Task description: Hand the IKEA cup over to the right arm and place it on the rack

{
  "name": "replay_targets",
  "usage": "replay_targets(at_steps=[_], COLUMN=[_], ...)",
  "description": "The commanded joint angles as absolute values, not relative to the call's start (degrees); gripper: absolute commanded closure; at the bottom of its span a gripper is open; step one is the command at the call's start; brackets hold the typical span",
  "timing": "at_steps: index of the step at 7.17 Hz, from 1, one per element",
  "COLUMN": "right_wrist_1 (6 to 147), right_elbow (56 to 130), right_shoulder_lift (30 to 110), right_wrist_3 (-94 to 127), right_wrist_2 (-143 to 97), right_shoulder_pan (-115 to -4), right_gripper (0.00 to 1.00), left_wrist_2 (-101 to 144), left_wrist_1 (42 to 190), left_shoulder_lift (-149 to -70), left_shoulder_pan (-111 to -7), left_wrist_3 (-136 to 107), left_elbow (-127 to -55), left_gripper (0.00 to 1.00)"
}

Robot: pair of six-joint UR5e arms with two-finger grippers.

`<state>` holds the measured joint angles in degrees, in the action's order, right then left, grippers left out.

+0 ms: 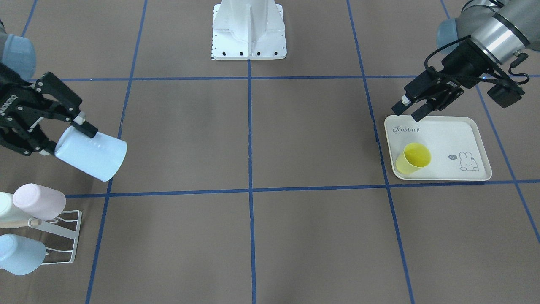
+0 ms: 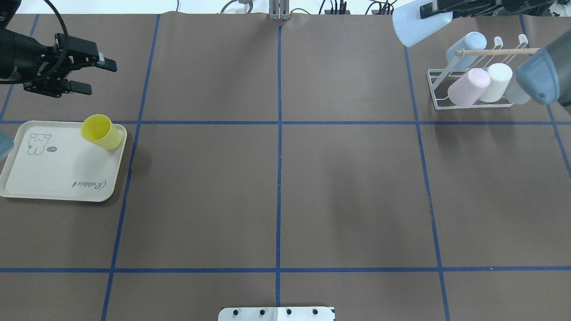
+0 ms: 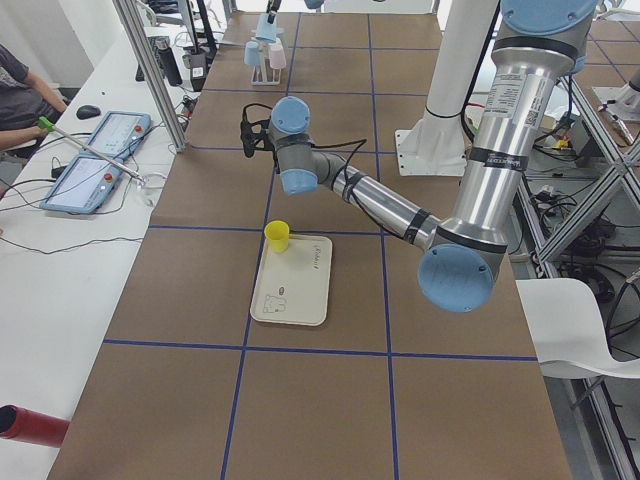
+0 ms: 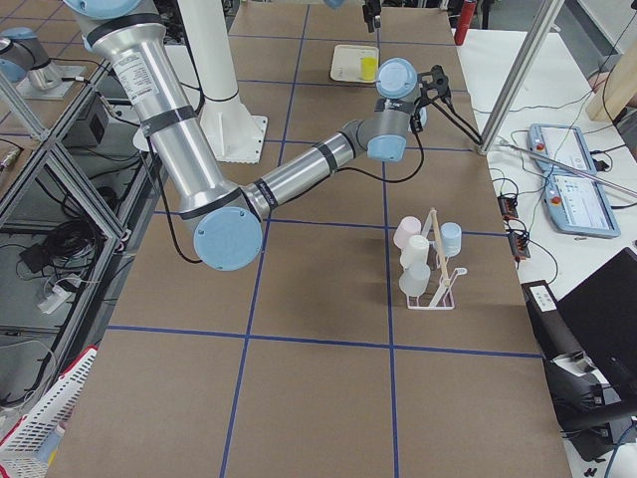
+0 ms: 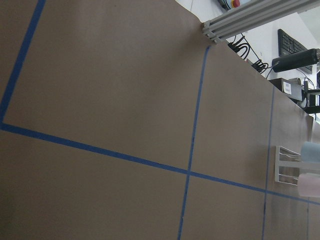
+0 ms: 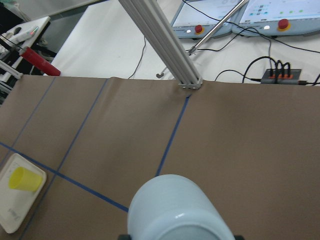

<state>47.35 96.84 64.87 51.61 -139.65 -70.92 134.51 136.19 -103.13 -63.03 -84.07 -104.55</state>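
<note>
My right gripper [image 1: 69, 139] is shut on the base end of a pale blue cup [image 1: 93, 156], held tilted in the air, mouth away from the fingers. In the overhead view the cup [image 2: 412, 27] hangs above and left of the white wire rack [image 2: 439, 96] with its wooden rod [image 2: 495, 52]. The right wrist view shows the cup's bottom [image 6: 177, 210]. My left gripper [image 2: 96, 78] is open and empty, beyond the far edge of the cream tray [image 2: 53, 174]; it also shows in the front view [image 1: 411, 109].
The rack holds a pink cup [image 2: 466, 87], a white cup [image 2: 497, 80] and a pale blue cup [image 2: 466, 47]. A yellow cup [image 2: 100, 131] stands upright on the rabbit-print tray. The robot's white base [image 1: 249, 29] stands at the middle of one table edge.
</note>
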Motion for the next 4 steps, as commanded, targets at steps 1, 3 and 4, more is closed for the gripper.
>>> replay_targets(at_steps=[1,3,4], right_wrist_1=[65.0,79.9,81.9], right_elbow=[96.3,91.5,87.1], right_shoulder_lift=[64.6,59.7,58.3], right_wrist_3=[31.6,14.8,8.7], right_wrist_2=[-139.9,-138.2,-134.7], right_shoulder_pan=[-76.4,-79.5,-79.9], right_gripper=[0.51,0.51,0.51], left_wrist_2=[132.9,131.4,131.4], left_wrist_1=[128.7,127.2,127.1], left_shoulder_lift=[-102.2,-100.6,-100.4], left_shoulder_pan=[-65.2,-65.3,-65.2], left_wrist_3=[-75.1,-71.8,-71.8], left_elbow=[-105.0,-105.3,-105.4], left_gripper=[0.00,0.00,0.00])
